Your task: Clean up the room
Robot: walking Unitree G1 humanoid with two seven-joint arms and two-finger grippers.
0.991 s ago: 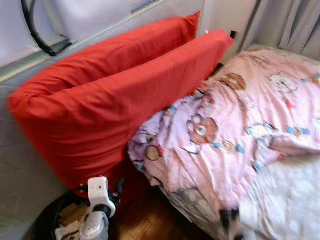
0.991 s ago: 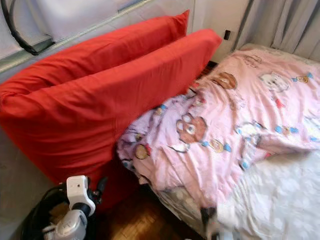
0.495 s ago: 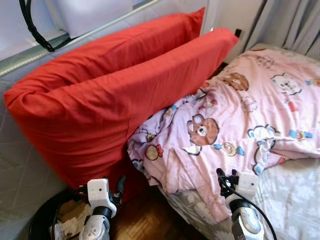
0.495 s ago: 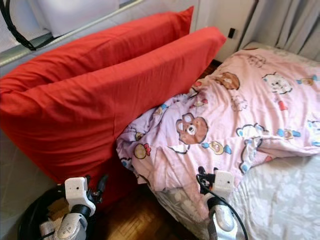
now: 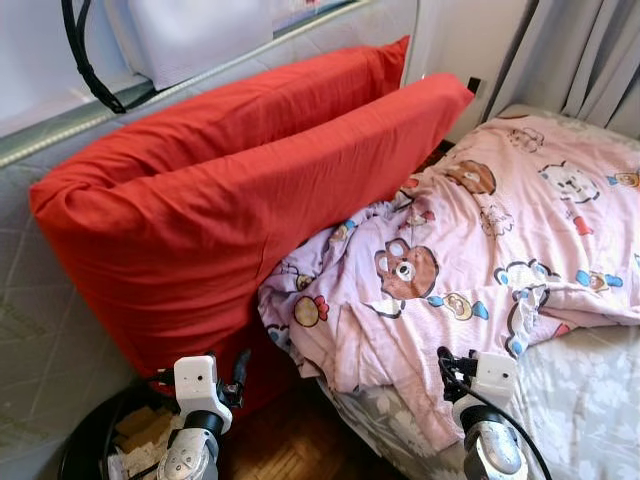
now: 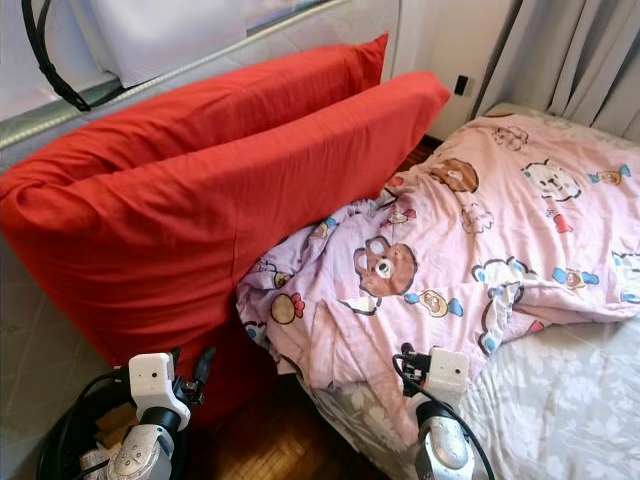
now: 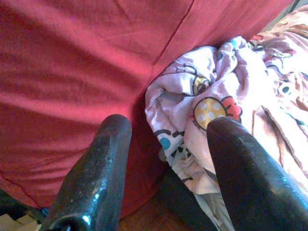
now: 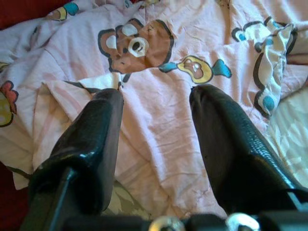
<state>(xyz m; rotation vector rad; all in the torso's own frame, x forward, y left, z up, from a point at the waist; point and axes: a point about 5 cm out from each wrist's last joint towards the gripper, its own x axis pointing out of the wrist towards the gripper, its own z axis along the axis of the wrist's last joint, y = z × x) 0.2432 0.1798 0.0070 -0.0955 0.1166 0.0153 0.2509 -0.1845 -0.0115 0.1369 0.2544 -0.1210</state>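
Left gripper point(image 7: 163, 159): one large folded red fabric cushion point(image 5: 230, 200) directly ahead; round black bin point(image 5: 95, 455) below-left. Right gripper point(image 8: 154, 139): crumpled pink bear-print cotton blanket point(image 5: 480, 250) ahead, on grey floral-sheeted mattress point(image 5: 590, 400) to its right.

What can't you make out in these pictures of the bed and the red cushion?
- Bin: eye views, cut off by the bottom edge; contents unclear.
- Floor beside the bed: partly hidden by the red cushion.
- Mattress under the pink blanket: mostly covered.
- Black hose: cut off at the top.
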